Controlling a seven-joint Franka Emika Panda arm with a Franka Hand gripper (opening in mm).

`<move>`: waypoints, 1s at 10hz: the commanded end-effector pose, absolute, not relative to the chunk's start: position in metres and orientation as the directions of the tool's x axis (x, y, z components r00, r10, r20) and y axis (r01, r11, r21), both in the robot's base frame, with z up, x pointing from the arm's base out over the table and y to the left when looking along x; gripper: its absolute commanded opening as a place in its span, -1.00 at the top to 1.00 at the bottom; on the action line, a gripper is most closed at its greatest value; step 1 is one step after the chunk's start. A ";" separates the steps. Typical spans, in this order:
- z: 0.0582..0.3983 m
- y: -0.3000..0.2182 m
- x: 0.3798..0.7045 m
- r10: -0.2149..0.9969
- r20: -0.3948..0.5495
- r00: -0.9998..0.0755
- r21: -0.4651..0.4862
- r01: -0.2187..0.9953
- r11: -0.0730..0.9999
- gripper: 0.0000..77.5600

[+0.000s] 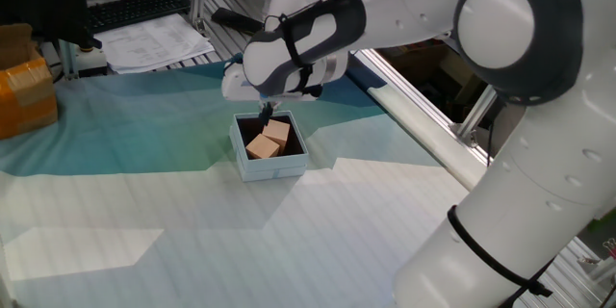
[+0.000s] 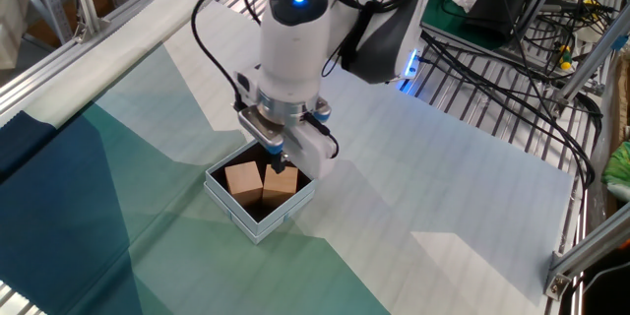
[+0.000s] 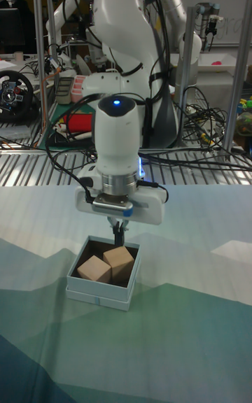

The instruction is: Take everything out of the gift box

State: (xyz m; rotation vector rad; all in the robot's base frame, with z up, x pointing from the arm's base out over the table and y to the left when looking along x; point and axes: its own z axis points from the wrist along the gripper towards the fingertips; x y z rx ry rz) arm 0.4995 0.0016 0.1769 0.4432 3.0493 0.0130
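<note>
The gift box [image 1: 275, 166] [image 2: 239, 215] [image 3: 97, 294] sits open-topped on the teal and white cloth, pale outside and dark inside. Two tan wooden cubes lie in it: one [image 1: 277, 131] [image 2: 282, 181] [image 3: 119, 260] toward the rear, tilted, and the other [image 1: 260, 146] [image 2: 242, 177] [image 3: 93, 269] beside it. My gripper [image 1: 267, 114] [image 2: 279, 160] [image 3: 117, 237] points straight down over the box's rear edge, its thin dark fingers pressed together, shut, with the tips just behind the rear cube. Nothing is held.
An orange-brown taped carton [image 1: 24, 91] stands at the far left edge. Papers [image 1: 154, 40] and a keyboard [image 1: 135, 8] lie behind the cloth. An aluminium rail [image 1: 423, 115] borders the table's right side, with cables [image 2: 512, 49] beyond it.
</note>
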 end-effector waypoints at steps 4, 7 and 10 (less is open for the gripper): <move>0.177 0.003 0.494 0.295 -0.064 -0.953 0.006 0.295 0.955 1.00; 0.177 0.002 0.493 0.295 -0.058 -0.954 0.006 0.295 0.955 1.00; 0.177 0.002 0.492 0.310 -0.059 -0.949 0.007 0.310 0.951 1.00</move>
